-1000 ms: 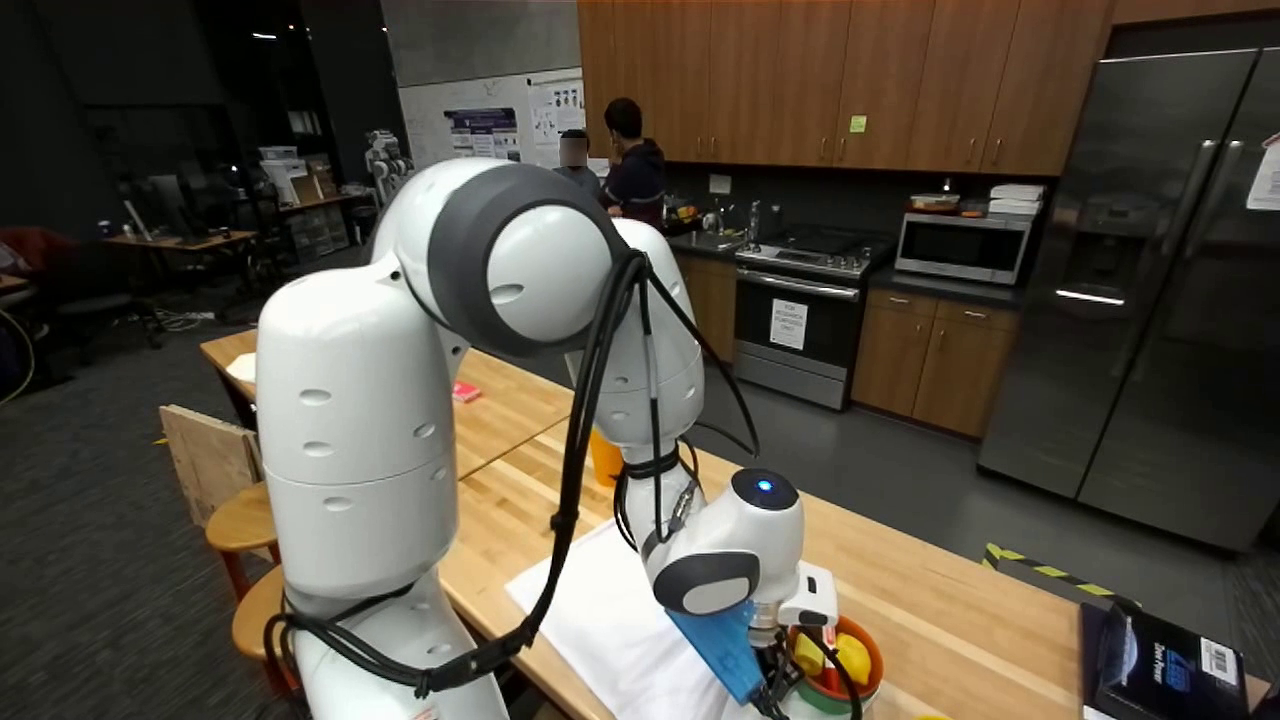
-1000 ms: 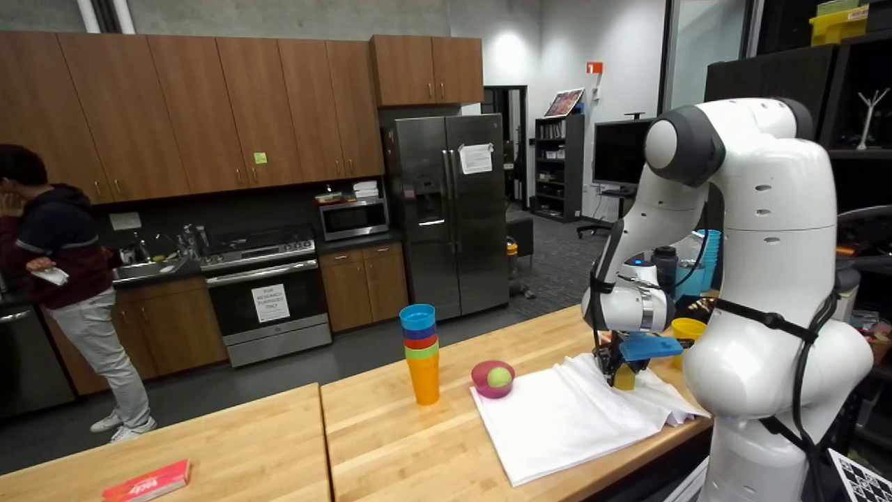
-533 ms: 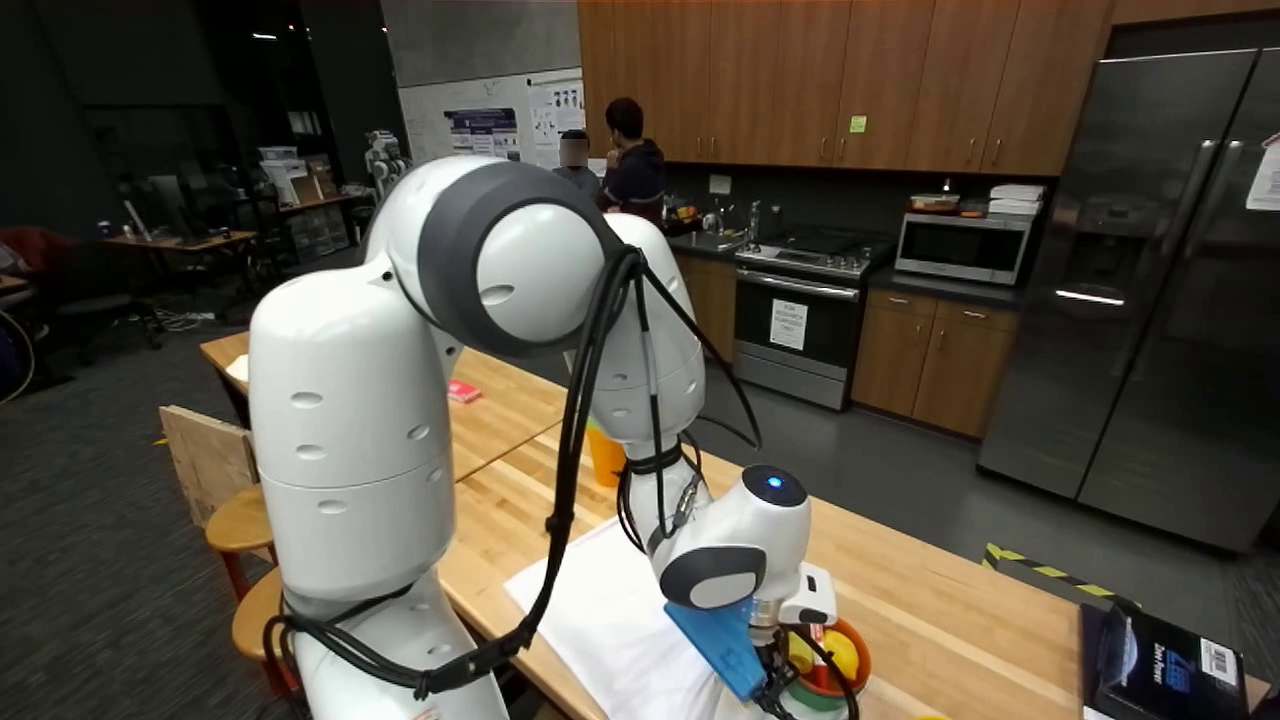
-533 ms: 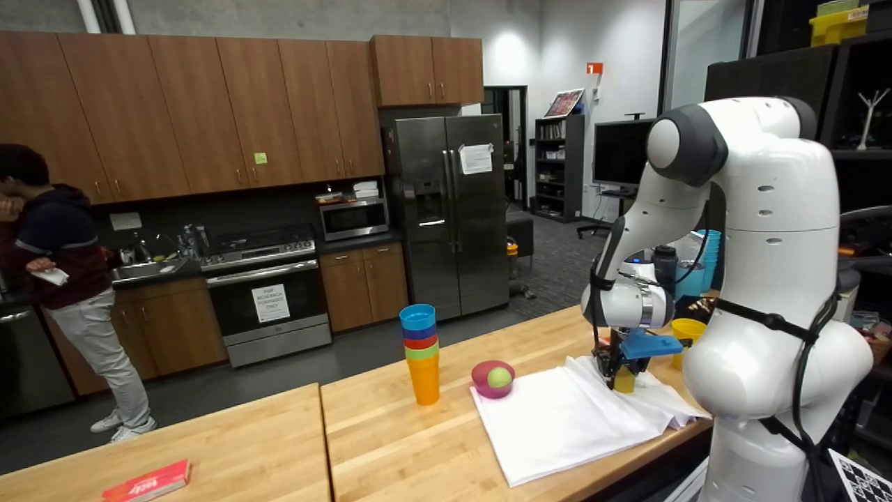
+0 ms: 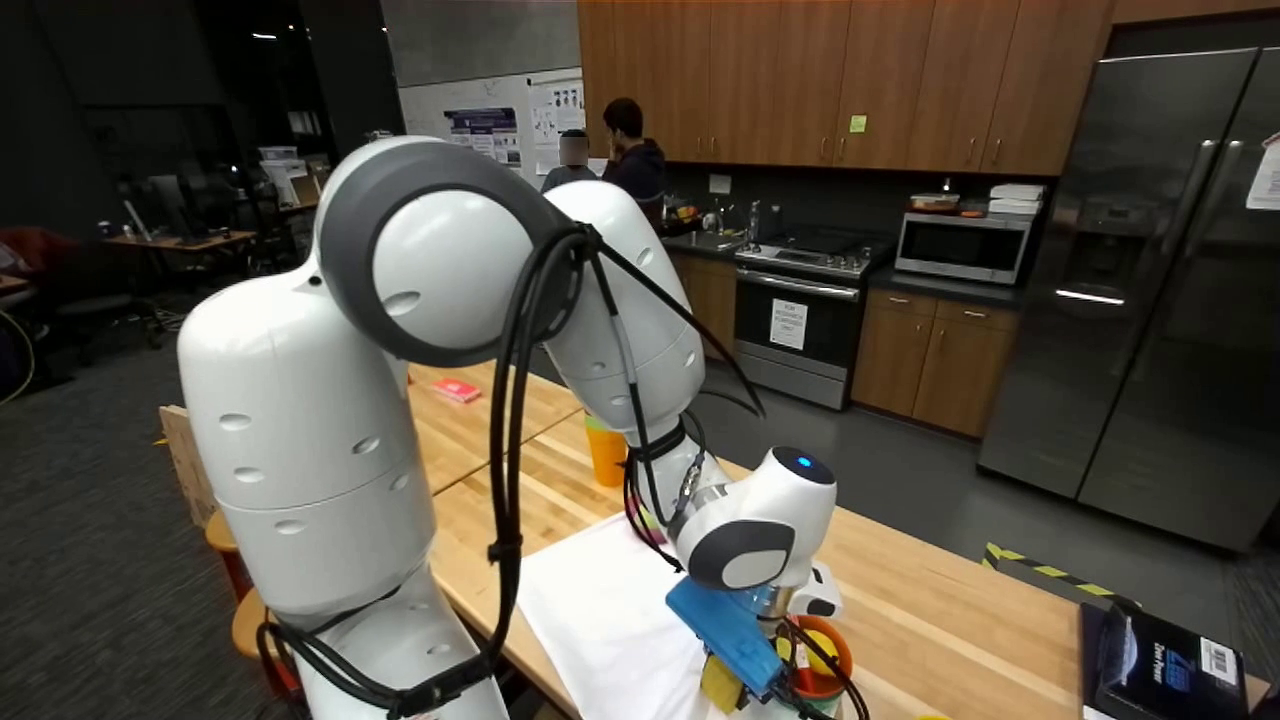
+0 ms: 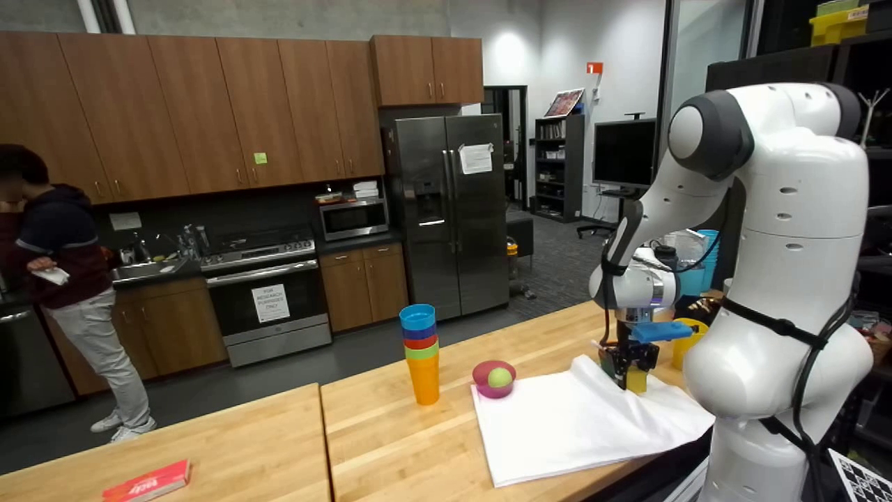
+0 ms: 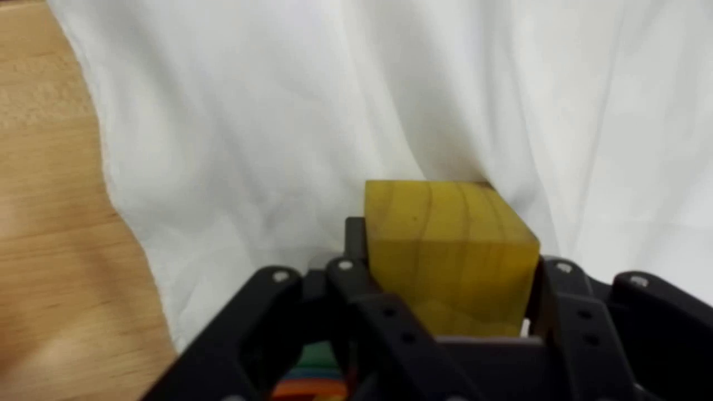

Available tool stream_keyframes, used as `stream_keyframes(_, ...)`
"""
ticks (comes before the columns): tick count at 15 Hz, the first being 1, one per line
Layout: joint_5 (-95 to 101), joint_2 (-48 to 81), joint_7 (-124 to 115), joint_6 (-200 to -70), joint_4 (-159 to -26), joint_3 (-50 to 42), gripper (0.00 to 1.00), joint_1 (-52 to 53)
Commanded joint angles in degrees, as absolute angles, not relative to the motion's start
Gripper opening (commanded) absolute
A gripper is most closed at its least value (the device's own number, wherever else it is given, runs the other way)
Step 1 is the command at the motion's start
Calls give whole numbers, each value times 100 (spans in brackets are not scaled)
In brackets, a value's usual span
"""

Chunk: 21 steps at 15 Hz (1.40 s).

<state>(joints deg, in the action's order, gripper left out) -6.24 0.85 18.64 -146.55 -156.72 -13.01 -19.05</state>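
Observation:
A yellow wooden block (image 7: 445,267) with dark grain lines sits between the fingers of my gripper (image 7: 448,262), which is shut on it. The block's left and right sides meet the black fingers. Beneath it lies a rumpled white cloth (image 7: 223,139), its folds running toward the block; whether the block presses on the cloth I cannot tell. In both exterior views the block (image 5: 720,685) (image 6: 636,381) shows low under the wrist, close over the cloth (image 6: 557,436). Right beside the gripper stands an orange bowl (image 5: 840,650) with yellow things in it, partly hidden by cables.
A pink bowl (image 6: 481,383) holding a green ball stands at the cloth's far corner. Stacked coloured cups (image 6: 421,366) rise from the wooden table (image 6: 390,446). A yellow cup (image 6: 686,345) is near the arm's base. A black box (image 5: 1165,660) lies at the table's end.
The arm has bent back and the gripper has shifted slightly, bringing the block into sight in one exterior view. The cloth has slid and bunched a little, and the orange bowl has shifted slightly.

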Motion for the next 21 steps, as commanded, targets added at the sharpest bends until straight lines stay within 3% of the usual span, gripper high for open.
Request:
stream_keyframes(1,-305,-169,1772,-14540,-15619,-1408,31,-1775)
stream_keyframes(21,686,-146,1282,-13358,-14727,-1193,31,-1269)
